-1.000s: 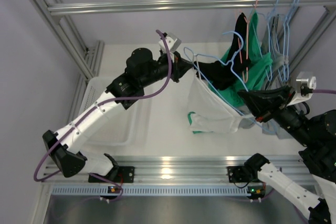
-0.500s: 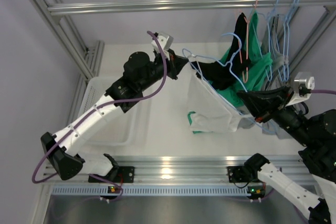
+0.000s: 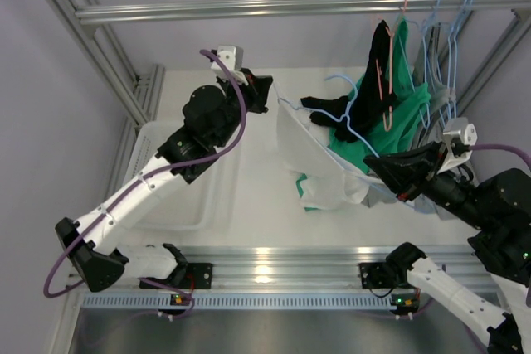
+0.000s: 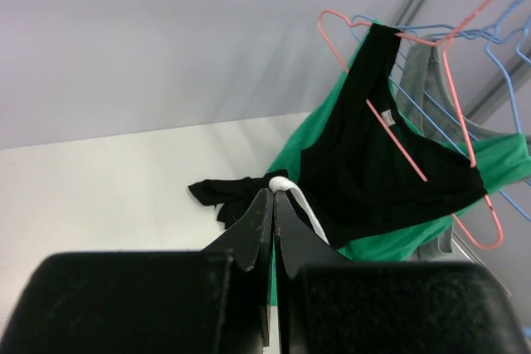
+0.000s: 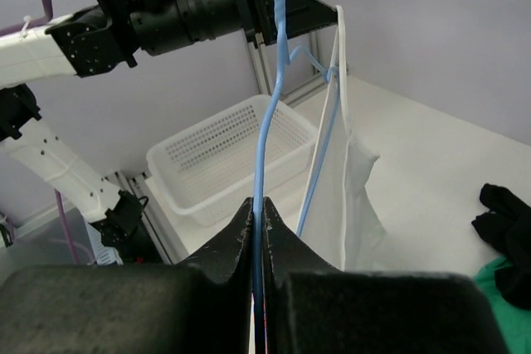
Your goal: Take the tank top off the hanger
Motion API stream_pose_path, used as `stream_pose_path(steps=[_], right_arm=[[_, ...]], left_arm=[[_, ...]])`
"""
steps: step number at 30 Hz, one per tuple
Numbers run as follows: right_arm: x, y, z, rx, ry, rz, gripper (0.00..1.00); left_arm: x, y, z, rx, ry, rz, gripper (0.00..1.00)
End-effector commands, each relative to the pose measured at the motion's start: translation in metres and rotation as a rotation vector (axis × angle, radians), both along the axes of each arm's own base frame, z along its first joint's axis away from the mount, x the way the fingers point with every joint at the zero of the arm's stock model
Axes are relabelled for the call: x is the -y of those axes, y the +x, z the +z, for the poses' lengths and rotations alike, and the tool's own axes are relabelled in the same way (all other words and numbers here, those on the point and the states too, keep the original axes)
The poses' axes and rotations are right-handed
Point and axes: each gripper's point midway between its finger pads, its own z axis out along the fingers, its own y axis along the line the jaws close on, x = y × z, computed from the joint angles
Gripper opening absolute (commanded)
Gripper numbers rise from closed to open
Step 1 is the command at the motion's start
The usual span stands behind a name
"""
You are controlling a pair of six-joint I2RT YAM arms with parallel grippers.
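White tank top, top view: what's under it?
A green cloth pokes out at the lower edge of the white tank top, lying on the white table. How far the cloth runs beneath is covered.

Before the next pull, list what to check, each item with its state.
1. Left fingers shut on the white strap: ok.
2. Right fingers shut on the blue hanger: ok.
3. Tank top off the hanger: not ok; the wire runs inside it at the shoulder.
4. Fabric drawn taut between the two arms: ok.
5. Black garment free of the hanger's hook: cannot tell.
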Motion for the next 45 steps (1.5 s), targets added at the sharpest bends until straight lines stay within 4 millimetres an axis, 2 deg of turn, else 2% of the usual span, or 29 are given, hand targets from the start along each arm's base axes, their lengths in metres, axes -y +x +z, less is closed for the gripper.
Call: stream_pose_path(steps=[1, 3, 5, 7, 9, 13, 16, 17, 18, 19, 20, 21, 22, 23, 24, 26, 27, 28, 29, 30, 31, 32, 34, 36, 37, 39, 41, 44, 45], right_arm=[[0.005, -0.009, -0.003, 0.045, -0.023, 0.007, 0.00], [0.011, -0.017, 0.002, 0.083, -0.013, 0.004, 0.00], [0.018, -0.015, 0.007, 0.106, 0.011, -0.035, 0.00], [0.028, -0.021, 0.022, 0.169, 0.077, -0.069, 0.00], [0.033, -0.024, 0.026, 0.197, 0.103, -0.083, 0.00], [0.029, -0.027, 0.041, 0.242, 0.148, -0.050, 0.00], [0.019, -0.020, 0.053, 0.265, 0.199, -0.028, 0.00], [0.013, -0.013, 0.048, 0.256, 0.207, -0.019, 0.00], [0.011, -0.011, 0.064, 0.314, 0.264, -0.012, 0.00], [0.009, -0.009, 0.071, 0.318, 0.322, 0.001, 0.00], [0.001, 0.001, 0.062, 0.307, 0.341, 0.012, 0.00], [-0.001, 0.002, 0.082, 0.381, 0.417, 0.028, 0.00], [-0.008, 0.011, 0.075, 0.344, 0.462, 0.048, 0.00], [-0.011, 0.016, 0.078, 0.352, 0.501, 0.059, 0.00], [-0.016, 0.025, 0.087, 0.363, 0.561, 0.074, 0.00], [-0.026, 0.036, 0.089, 0.369, 0.587, 0.090, 0.00], [-0.037, 0.053, 0.085, 0.344, 0.595, 0.080, 0.00], [-0.039, 0.050, 0.096, 0.376, 0.625, 0.095, 0.00], [-0.051, 0.062, 0.093, 0.365, 0.611, 0.096, 0.00], [-0.056, 0.062, 0.097, 0.379, 0.614, 0.101, 0.00], [-0.056, 0.058, 0.109, 0.412, 0.635, 0.107, 0.00], [-0.061, 0.064, 0.109, 0.412, 0.629, 0.096, 0.00], [-0.060, 0.066, 0.118, 0.438, 0.649, 0.046, 0.00], [-0.049, 0.060, 0.128, 0.509, 0.717, -0.014, 0.00], [-0.047, 0.060, 0.125, 0.520, 0.737, -0.031, 0.00], [-0.038, 0.055, 0.139, 0.585, 0.785, -0.059, 0.00], [-0.040, 0.060, 0.144, 0.584, 0.767, -0.088, 0.00], [-0.029, 0.062, 0.158, 0.624, 0.790, -0.174, 0.00], [-0.023, 0.061, 0.162, 0.648, 0.803, -0.204, 0.00]], left_arm=[[-0.019, 0.004, 0.019, 0.034, -0.093, 0.100, 0.00], [-0.019, 0.006, 0.015, 0.024, -0.093, 0.110, 0.00], [-0.015, 0.006, 0.009, 0.013, -0.088, 0.090, 0.00], [-0.008, 0.003, 0.003, 0.002, -0.084, 0.051, 0.00], [-0.006, 0.000, -0.006, -0.022, -0.097, 0.034, 0.00], [0.005, -0.011, -0.018, -0.061, -0.118, -0.052, 0.00], [0.018, -0.028, -0.019, -0.086, -0.144, -0.162, 0.00], [0.024, -0.037, -0.020, -0.093, -0.149, -0.219, 0.00], [0.025, -0.044, -0.017, -0.094, -0.160, -0.253, 0.00], [0.028, -0.050, -0.023, -0.115, -0.166, -0.285, 0.00], [0.033, -0.059, -0.024, -0.123, -0.165, -0.337, 0.00], [0.038, -0.075, -0.022, -0.123, -0.166, -0.419, 0.00], [0.040, -0.084, -0.024, -0.134, -0.171, -0.463, 0.00], [0.045, -0.101, -0.029, -0.142, -0.159, -0.557, 0.00], [0.048, -0.111, -0.030, -0.140, -0.151, -0.609, 0.00], [0.051, -0.128, -0.038, -0.134, -0.118, -0.687, 0.00], [0.054, -0.139, -0.044, -0.137, -0.099, -0.743, 0.00], [0.055, -0.142, -0.051, -0.142, -0.083, -0.763, 0.00], [0.055, -0.145, -0.068, -0.170, -0.063, -0.777, 0.00], [0.056, -0.149, -0.078, -0.188, -0.052, -0.797, 0.00], [0.057, -0.151, -0.088, -0.209, -0.042, -0.806, 0.00], [0.057, -0.152, -0.108, -0.245, -0.021, -0.811, 0.00], [0.059, -0.156, -0.124, -0.269, 0.000, -0.828, 0.00], [0.062, -0.165, -0.147, -0.304, 0.017, -0.860, 0.00], [0.067, -0.170, -0.146, -0.278, 0.004, -0.900, 0.00], [0.076, -0.178, -0.172, -0.306, 0.036, -0.929, 0.00], [0.083, -0.167, -0.199, -0.349, 0.069, -0.860, 0.00], [0.095, -0.166, -0.239, -0.403, 0.113, -0.840, 0.00], [0.101, -0.173, -0.250, -0.418, 0.132, -0.851, 0.00]])
